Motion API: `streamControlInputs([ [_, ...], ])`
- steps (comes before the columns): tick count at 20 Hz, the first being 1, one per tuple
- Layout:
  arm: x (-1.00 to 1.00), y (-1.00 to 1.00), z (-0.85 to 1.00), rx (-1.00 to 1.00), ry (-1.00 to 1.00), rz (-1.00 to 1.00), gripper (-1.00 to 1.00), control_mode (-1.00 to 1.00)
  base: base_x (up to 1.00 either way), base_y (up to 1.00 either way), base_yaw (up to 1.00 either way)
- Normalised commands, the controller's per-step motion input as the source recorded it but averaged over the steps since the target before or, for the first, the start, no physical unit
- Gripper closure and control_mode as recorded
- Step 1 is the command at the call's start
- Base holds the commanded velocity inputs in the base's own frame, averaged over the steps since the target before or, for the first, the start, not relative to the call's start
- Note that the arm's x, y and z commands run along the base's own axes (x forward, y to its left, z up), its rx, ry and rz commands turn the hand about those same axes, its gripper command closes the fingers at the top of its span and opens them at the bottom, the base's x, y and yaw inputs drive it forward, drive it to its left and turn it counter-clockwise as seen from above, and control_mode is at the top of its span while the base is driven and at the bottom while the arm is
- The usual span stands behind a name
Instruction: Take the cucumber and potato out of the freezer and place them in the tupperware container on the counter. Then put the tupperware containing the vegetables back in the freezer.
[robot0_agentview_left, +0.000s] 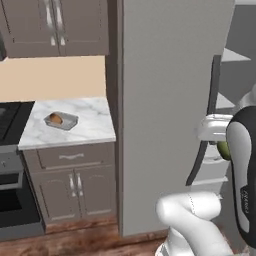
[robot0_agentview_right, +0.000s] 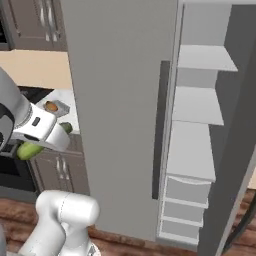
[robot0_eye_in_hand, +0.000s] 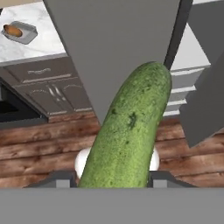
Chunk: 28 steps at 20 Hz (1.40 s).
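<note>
At the far left, on the white marble counter (robot0_agentview_left: 95, 127) beside the black stovetop (robot0_agentview_left: 12, 117), the grey tupperware container (robot0_agentview_left: 70, 120) sits flat with the potato (robot0_agentview_left: 55, 119) already lying inside it, an orange-brown lump toward one end, leaving bare tray floor beside it; nothing else is in the tray, so half the loading looks done; moving right, the big matte door beside the counter is shut, and that door is the chief hazard, since a straight sweep toward the tray would likely drive the load or the forearm into its edge or its dark handle; the pale inner shelves (robot0_agentview_right: 197, 105) and drawers stand open and bare as far as can be seen; the gripper (robot0_eye_in_hand: 111, 177) pinches the cucumber (robot0_eye_in_hand: 131, 127) around its middle, a dark finger tip showing on either side of it, and the long green body juts well beyond the fingers; even held near its middle, it could, I judge, pivot or slide out during a quick swing, and dropped here it would land on the wooden floor (robot0_eye_in_hand: 39, 148); being about as long as the tray is wide, it may also catch the raised rim or roll onto the potato unless lowered in line with the free space.
</note>
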Motion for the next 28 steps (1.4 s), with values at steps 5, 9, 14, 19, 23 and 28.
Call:
streamControlInputs([
  [5,0.00,0.00,0.00,0.00,0.00,0.00,1.00,1.00,0.10,1.00,0.00],
  [9,0.00,0.00,0.00,0.00,0.00,0.00,1.00,1.00,0.39,1.00,-0.03],
  [14,0.00,0.00,0.00,0.00,0.00,0.00,1.00,1.00,0.71,0.94,-0.14],
  [19,0.00,0.00,0.00,0.00,0.00,0.00,1.00,1.00,0.86,0.54,-0.21],
  [23,0.00,0.00,0.00,0.00,0.00,0.00,1.00,1.00,0.75,0.28,-0.22],
  [28,0.00,0.00,0.00,0.00,0.00,0.00,1.00,1.00,0.59,0.21,-0.20],
])
